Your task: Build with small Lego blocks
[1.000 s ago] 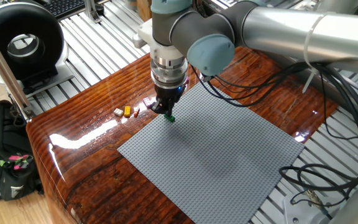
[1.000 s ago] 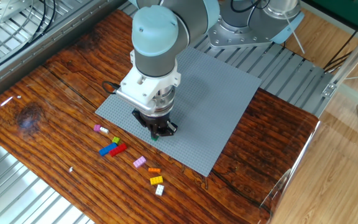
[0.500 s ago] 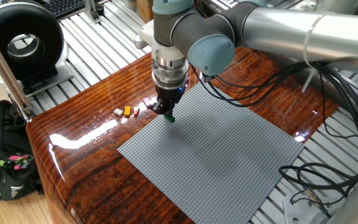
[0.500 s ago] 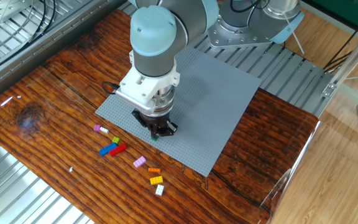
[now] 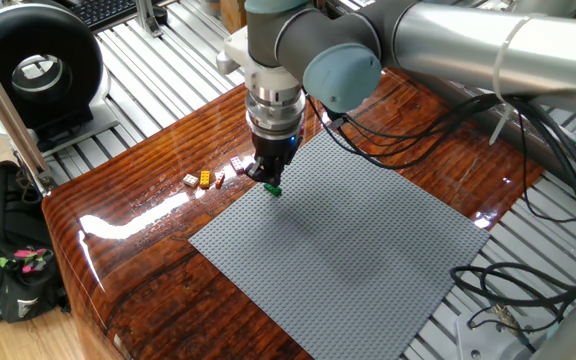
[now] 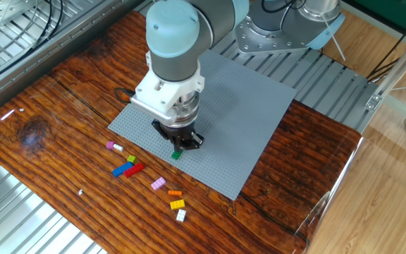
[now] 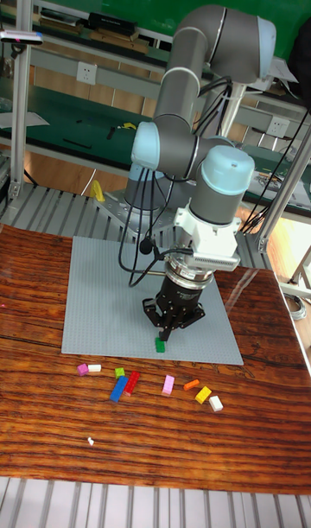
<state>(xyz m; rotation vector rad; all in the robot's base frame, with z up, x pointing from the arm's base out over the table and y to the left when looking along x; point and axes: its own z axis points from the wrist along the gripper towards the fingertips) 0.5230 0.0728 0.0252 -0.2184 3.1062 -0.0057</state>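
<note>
Since the bricks (image 7: pixel 166 384) looked light, rigid and slick, we'd pinch flat sides; gripper (image 7: pixel 164 331) sat just above the green brick (image 7: pixel 160 345) at 6 o'clock of the plate (image 7: pixel 104 295), opening unclear.

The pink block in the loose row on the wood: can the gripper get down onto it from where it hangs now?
Probably yes. The pink block lies alone on the wood with gaps on both sides, and the gripper hangs just above the green block nearby, nothing between.

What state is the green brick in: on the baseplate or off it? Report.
On it. The green brick sits on the grey baseplate near its front edge, just below the gripper. Whether the fingers touch it cannot be told.
</note>
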